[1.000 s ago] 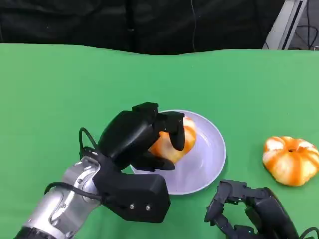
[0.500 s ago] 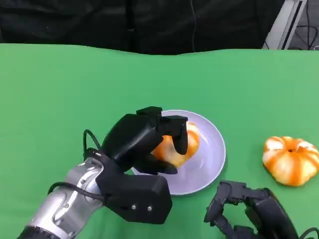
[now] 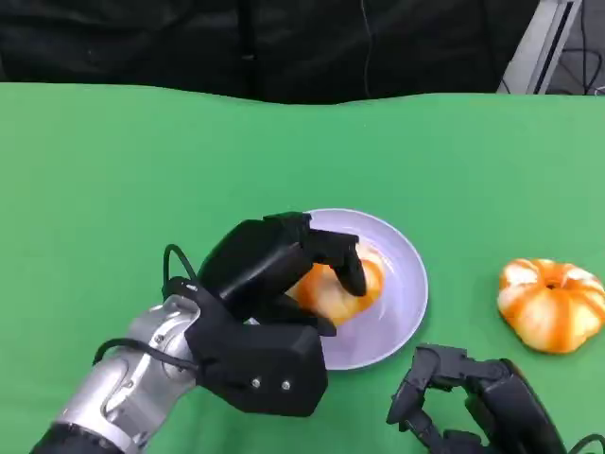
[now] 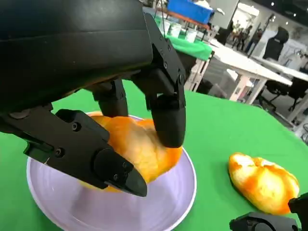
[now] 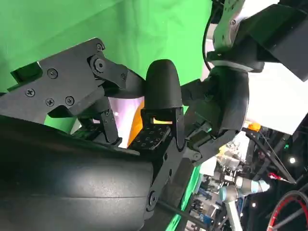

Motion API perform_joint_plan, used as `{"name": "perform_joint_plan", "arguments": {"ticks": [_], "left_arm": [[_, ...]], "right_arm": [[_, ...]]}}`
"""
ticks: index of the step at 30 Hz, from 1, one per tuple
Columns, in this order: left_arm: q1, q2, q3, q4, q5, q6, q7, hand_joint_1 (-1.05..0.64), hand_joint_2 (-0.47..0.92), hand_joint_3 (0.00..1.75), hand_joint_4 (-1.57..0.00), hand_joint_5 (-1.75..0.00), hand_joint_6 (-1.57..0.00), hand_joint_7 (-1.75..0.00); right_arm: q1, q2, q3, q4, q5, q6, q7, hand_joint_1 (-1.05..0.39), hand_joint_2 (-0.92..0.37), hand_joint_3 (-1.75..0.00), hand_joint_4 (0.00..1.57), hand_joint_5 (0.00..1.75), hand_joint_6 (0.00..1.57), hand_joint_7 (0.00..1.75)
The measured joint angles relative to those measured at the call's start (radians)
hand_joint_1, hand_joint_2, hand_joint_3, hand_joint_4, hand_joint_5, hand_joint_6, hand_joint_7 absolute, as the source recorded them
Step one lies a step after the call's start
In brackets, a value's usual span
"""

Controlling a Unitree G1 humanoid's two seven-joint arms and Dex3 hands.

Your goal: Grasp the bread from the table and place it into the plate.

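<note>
The green tabletop (image 3: 113,189) stretched wide. On it sat the lilac plate (image 3: 402,303), and over its near side the left hand (image 3: 269,270) clasped the orange bread (image 3: 333,288), which hung just above the plate. A second bread (image 3: 551,305) sat well apart. The right hand (image 3: 473,402) rested nearby, fingers curled on nothing.

Head view: looks steeply down from above onto the green desk (image 3: 113,170), facing its far edge. Left wrist view: set close behind the left hand (image 4: 120,96), looking low across the plate (image 4: 159,216). Right wrist view: tilted, pressed against the right hand (image 5: 159,125). Head and left wrist views share the plate.
</note>
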Motion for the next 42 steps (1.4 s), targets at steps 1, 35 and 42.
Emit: {"name": "perform_joint_plan", "arguments": {"ticks": [1,35,42], "left_arm": [[-0.004,0.0,0.0,0.0,-0.005,0.001,-0.007,-0.44,0.9,0.04,-0.78,-0.09,-0.72,-0.01],[0.02,-0.085,0.161,0.035,-0.464,-0.068,-0.224,-0.9,0.92,0.73,-0.49,-0.04,-0.37,-0.02],[0.07,-0.1,0.223,-0.028,-0.539,-0.075,-0.227,-0.86,0.92,0.72,-0.54,-0.04,-0.41,-0.02]], "right_arm": [[0.0,0.0,0.0,0.0,0.0,0.0,0.0,-0.24,-0.64,-0.87,0.8,1.54,0.79,1.3],[0.002,0.0,0.003,-0.003,0.005,0.011,0.005,-0.22,-0.64,-0.87,0.8,1.55,0.79,1.32],[0.002,0.0,0.003,-0.003,0.007,0.01,0.01,-0.21,-0.66,-0.85,0.79,1.55,0.78,1.32]]}}
